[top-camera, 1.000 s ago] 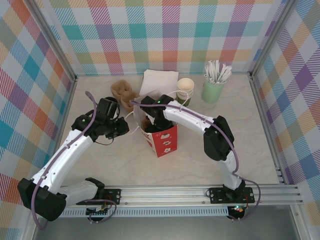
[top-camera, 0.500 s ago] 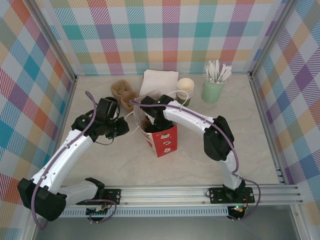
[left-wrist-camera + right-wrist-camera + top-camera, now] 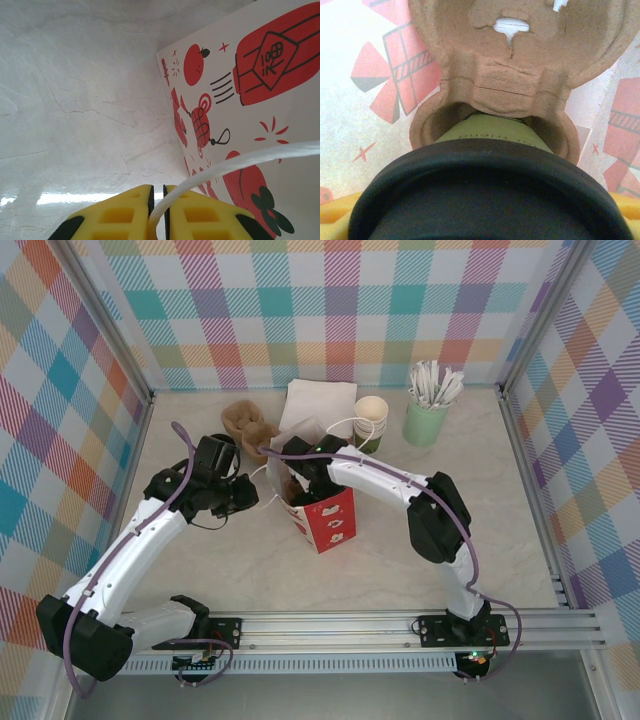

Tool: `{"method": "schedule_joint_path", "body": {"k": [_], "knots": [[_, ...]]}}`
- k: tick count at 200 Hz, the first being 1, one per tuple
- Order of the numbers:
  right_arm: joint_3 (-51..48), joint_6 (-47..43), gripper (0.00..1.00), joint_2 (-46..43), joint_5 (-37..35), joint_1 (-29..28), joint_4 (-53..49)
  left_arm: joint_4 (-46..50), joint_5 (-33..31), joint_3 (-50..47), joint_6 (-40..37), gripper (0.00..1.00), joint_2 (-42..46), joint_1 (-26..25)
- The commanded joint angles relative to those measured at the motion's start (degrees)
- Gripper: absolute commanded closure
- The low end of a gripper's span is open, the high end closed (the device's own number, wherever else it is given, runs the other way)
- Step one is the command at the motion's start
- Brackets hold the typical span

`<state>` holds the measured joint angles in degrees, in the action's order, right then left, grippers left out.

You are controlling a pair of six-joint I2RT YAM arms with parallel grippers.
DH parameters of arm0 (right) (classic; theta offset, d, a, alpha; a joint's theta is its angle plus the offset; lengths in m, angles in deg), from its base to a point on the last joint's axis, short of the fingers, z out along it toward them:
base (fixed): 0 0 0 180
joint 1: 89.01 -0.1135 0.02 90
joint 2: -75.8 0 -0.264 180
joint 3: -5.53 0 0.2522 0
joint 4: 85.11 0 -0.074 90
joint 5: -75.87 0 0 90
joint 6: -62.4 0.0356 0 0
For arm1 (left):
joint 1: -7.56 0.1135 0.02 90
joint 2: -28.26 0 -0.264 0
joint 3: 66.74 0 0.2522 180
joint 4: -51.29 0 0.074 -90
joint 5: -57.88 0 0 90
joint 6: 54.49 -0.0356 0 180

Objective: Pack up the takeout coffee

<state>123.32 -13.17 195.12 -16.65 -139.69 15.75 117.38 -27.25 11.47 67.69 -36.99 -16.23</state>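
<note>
Just below right end effector [image 3: 480, 217], in the bag [image 3: 330, 520], coffee cup [image 3: 492, 132] has sunk further into carrier [image 3: 505, 90] pocket, still clamped; prob. nearly packed. Left end effector [image 3: 156, 200] pinches handle [image 3: 240, 160].

The bag [image 3: 325, 518] stands on the tabletop [image 3: 400, 570] just right of the left claw [image 3: 157, 192], handle [image 3: 240, 159] between its tips. Under the right claw [image 3: 297, 480], inside the bag, the coffee cup [image 3: 492, 131] sits in a carrier [image 3: 505, 75] pocket. Beyond both: another carrier [image 3: 245, 423], napkins [image 3: 322, 400], stacked cups [image 3: 371, 418], stick holder [image 3: 425, 423].
</note>
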Motion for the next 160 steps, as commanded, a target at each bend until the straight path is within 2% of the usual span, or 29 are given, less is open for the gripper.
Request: {"method": "schedule_joint_path", "body": {"k": [1,160], "knots": [[-3.3,-1.9,0.17,1.8,-4.2,0.2,1.3,0.8,-0.7,1.3,0.3,0.84,-0.2,0.7],[-5.0,-2.4,0.16,1.8,-3.2,0.2,2.2,0.7,-0.5,0.9,0.6,0.84,0.0,0.7]]}}
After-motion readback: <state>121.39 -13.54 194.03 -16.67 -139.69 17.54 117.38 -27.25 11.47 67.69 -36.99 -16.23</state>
